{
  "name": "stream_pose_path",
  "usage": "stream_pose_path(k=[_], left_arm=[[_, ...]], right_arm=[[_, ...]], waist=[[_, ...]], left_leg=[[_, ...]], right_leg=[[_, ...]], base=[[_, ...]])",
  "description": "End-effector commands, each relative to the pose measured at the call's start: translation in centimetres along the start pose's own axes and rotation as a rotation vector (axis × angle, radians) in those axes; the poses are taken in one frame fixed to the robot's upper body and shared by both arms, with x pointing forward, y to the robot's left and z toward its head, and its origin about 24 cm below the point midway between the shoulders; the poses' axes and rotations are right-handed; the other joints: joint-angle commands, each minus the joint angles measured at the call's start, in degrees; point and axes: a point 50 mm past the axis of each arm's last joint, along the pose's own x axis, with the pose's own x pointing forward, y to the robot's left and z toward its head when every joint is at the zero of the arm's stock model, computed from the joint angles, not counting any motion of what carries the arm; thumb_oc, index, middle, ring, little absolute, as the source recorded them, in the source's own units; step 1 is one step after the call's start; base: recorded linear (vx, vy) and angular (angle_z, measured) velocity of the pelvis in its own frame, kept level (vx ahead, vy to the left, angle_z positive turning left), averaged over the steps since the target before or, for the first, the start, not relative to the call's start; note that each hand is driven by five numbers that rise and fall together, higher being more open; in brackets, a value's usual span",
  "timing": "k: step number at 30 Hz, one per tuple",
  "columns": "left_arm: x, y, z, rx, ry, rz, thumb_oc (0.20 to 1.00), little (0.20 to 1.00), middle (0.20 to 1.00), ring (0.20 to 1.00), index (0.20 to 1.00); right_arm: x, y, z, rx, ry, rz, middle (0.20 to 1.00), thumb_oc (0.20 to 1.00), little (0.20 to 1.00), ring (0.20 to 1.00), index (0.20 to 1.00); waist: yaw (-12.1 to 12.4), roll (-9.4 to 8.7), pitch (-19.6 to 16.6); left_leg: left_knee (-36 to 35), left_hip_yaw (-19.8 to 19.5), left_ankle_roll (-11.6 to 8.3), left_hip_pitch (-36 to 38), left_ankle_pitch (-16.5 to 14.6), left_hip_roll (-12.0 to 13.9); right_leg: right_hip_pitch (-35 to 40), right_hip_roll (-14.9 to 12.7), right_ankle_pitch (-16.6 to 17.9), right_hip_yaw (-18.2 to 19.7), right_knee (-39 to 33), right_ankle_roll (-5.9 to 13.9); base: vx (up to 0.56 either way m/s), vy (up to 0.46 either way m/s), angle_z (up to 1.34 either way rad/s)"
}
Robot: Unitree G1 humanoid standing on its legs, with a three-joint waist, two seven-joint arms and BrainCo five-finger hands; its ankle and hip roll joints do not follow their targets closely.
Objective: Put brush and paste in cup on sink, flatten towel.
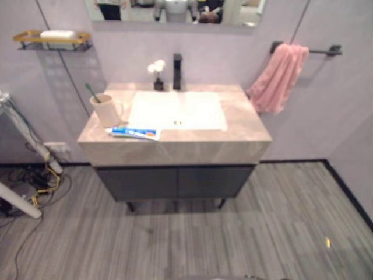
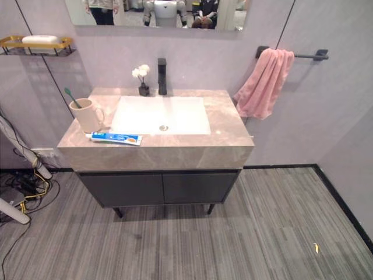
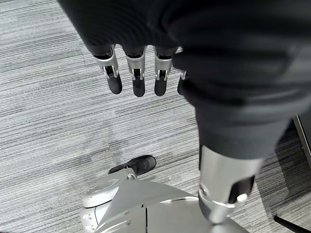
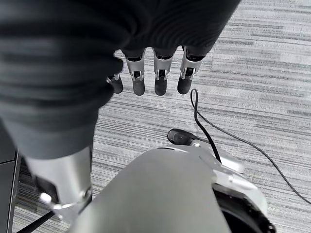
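A beige cup (image 2: 85, 115) stands on the left of the marble sink counter (image 2: 221, 116), and a green toothbrush (image 2: 72, 97) sticks out of it. A blue and white toothpaste tube (image 2: 116, 138) lies flat on the counter just in front of the cup. A pink towel (image 2: 262, 83) hangs bunched over a black wall bar right of the sink. My left hand (image 3: 138, 73) hangs over the floor with relaxed fingers, holding nothing. My right hand (image 4: 155, 73) hangs the same way, empty.
A white basin (image 2: 158, 115) fills the counter's middle, with a black tap (image 2: 162, 76) and a small vase of white flowers (image 2: 141, 79) behind it. A wall shelf (image 2: 35, 44) is at upper left. White poles and cables (image 2: 20, 186) lie on the floor at left.
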Motion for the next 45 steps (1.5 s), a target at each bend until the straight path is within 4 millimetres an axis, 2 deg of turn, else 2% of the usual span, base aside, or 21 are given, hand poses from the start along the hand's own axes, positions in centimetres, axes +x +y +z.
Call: stream_pose_path(k=[1,4,8,15,17,21,26,30,37,41,45], left_arm=[[-0.1,0.7,-0.6,-0.115,0.037,0.026,1.000,1.000,1.000,1.000,1.000],[-0.2,1.5,-0.9,-0.234,0.035,0.064,1.000,1.000,1.000,1.000,1.000],[-0.3,1.9,-1.0,-0.261,0.044,0.086,1.000,1.000,1.000,1.000,1.000],[0.1,0.5,0.9,-0.176,-0.029,0.036,1.000,1.000,1.000,1.000,1.000],[0.2,-0.4,1.8,-0.109,-0.056,0.010,1.000,1.000,1.000,1.000,1.000],[0.2,-0.8,2.4,-0.082,-0.077,0.006,1.000,1.000,1.000,1.000,1.000],[0.2,-1.2,2.6,-0.075,-0.088,-0.012,1.000,1.000,1.000,1.000,1.000],[0.2,-1.0,2.0,-0.050,-0.078,-0.003,1.000,1.000,1.000,1.000,1.000],[0.2,-1.2,1.7,-0.040,-0.070,-0.019,1.000,1.000,1.000,1.000,1.000],[0.2,-1.2,2.0,-0.009,-0.074,-0.029,1.000,1.000,1.000,1.000,1.000],[0.2,-0.6,2.8,-0.008,-0.096,-0.021,1.000,1.000,1.000,1.000,1.000]], right_arm=[[0.2,0.9,0.2,-0.020,0.002,0.023,1.000,1.000,1.000,1.000,1.000],[0.2,1.0,-0.2,-0.013,0.008,0.020,1.000,1.000,1.000,1.000,1.000],[0.2,0.6,0.1,0.019,-0.001,-0.003,1.000,1.000,1.000,1.000,1.000],[0.0,0.1,-0.6,0.043,0.021,-0.032,1.000,1.000,1.000,1.000,1.000],[-0.1,-0.4,-0.6,-0.004,0.033,-0.045,1.000,1.000,1.000,1.000,1.000],[-0.1,-1.1,0.0,-0.066,0.023,-0.069,1.000,1.000,1.000,1.000,1.000],[-0.3,-2.2,0.3,-0.091,0.017,-0.097,1.000,1.000,1.000,1.000,1.000],[-0.5,-3.5,1.7,-0.144,-0.008,-0.146,1.000,1.000,1.000,1.000,1.000],[-0.5,-3.9,2.3,-0.169,-0.005,-0.152,1.000,1.000,1.000,1.000,1.000],[-0.4,-3.8,2.4,-0.158,0.000,-0.145,1.000,1.000,1.000,1.000,1.000],[-0.4,-3.6,2.5,-0.146,-0.004,-0.139,1.000,1.000,1.000,1.000,1.000]], waist=[[0.36,-0.39,-1.66],[0.67,-0.49,-1.79],[0.76,-0.45,-1.65],[0.92,0.29,-1.52],[1.04,0.81,-1.08],[1.08,1.17,-0.40],[1.09,1.71,0.54],[0.77,1.93,1.81],[1.11,2.00,2.91],[1.30,2.34,4.01],[0.95,2.51,5.94]], left_leg=[[0.69,0.15,-0.83,-0.11,-3.25,0.22],[0.69,0.07,-1.00,-0.44,-3.07,0.24],[0.69,0.10,-1.15,-0.88,-2.75,0.37],[0.69,-0.52,-0.87,-0.64,-2.96,0.14],[0.69,-0.93,-0.61,-0.94,-2.85,-0.09],[0.69,-1.00,-0.34,-1.25,-2.73,-0.33],[0.69,-1.11,0.31,-1.50,-2.80,-0.85],[0.69,-0.23,0.94,-2.38,-2.86,-1.20],[0.69,-0.02,2.03,-3.01,-3.06,-2.01],[0.69,-0.45,3.09,-2.73,-3.18,-2.30],[0.69,-1.48,4.37,-1.30,-3.33,-3.09]], right_leg=[[-2.66,-1.32,3.10,-1.92,0.18,3.50],[-2.86,-1.27,3.02,-2.12,0.18,3.53],[-3.30,-1.36,3.34,-2.24,0.18,3.74],[-2.75,-1.57,3.09,-3.16,0.18,3.86],[-2.94,-1.81,3.34,-3.56,0.18,3.96],[-3.30,-1.99,3.76,-3.47,0.18,4.03],[-3.75,-2.42,4.31,-3.28,0.18,4.28],[-5.23,-2.86,5.61,-1.94,0.18,4.62],[-6.31,-3.56,6.92,-1.26,0.18,5.16],[-8.68,-4.15,5.19,-0.59,6.17,5.31],[-11.68,-4.59,2.63,0.15,15.67,5.18]], base=[[0.00,0.000,0.00],[0.00,-0.010,0.00],[-0.01,-0.002,0.00],[0.00,0.025,0.03],[-0.03,0.071,0.08],[-0.04,0.065,0.06],[-0.02,0.087,0.02],[-0.03,0.106,-0.03],[-0.02,0.108,-0.07],[-0.02,0.133,-0.05],[-0.01,0.136,0.00]])
